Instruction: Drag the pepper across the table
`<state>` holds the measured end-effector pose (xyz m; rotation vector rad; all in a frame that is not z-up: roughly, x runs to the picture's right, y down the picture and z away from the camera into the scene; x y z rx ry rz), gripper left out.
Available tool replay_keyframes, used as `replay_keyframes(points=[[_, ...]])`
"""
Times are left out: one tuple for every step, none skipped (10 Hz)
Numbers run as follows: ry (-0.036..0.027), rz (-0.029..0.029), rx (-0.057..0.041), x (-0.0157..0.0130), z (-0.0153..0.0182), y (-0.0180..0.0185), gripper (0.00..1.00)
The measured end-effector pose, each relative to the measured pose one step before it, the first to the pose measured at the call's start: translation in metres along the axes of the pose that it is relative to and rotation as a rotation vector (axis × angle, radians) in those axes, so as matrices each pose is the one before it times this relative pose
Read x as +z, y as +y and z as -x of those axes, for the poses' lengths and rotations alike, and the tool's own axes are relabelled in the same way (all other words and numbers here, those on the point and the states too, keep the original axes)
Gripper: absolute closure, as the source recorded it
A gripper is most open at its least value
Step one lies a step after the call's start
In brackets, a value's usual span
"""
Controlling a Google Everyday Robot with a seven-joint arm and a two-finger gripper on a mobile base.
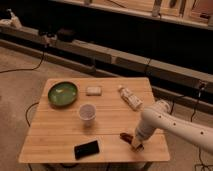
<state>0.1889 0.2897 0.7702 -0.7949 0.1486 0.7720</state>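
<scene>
Tool (136, 145) tip partly hidden behind arm (170, 125)
</scene>
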Motion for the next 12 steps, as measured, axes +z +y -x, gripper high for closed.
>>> replay_keyframes(points=[[0.00933, -0.00419, 0.01405, -0.00259, -0.00815, -0.00054, 0.72], [0.00885, -0.00359, 0.01659, -0.00249, -0.00871, -0.00046, 0.72], [0.01079, -0.00225, 0.02102, -0.00206, -0.01126, -0.00018, 0.72], [0.00951, -0.00035, 0.01866, -0.00050, -0.01022, -0.00030, 0.72], [0.00692, -0.00059, 0.01531, -0.00024, -0.00790, -0.00054, 0.72], [0.00968, -0.00125, 0.02221, -0.00011, -0.01151, -0.00158, 0.72], [0.00508, -0.00198, 0.01456, -0.00028, -0.00678, -0.00219, 0.72], [0.00513, -0.00433, 0.01892, -0.00086, -0.00827, -0.00406, 0.72], [0.00350, -0.00589, 0.01657, -0.00136, -0.00696, -0.00503, 0.72], [0.00350, -0.00507, 0.01083, -0.00090, -0.00480, -0.00375, 0.72], [0.00348, -0.00490, 0.01218, -0.00066, -0.00552, -0.00384, 0.72], [0.00042, 0.00019, 0.00067, 0.00005, -0.00051, -0.00001, 0.72]])
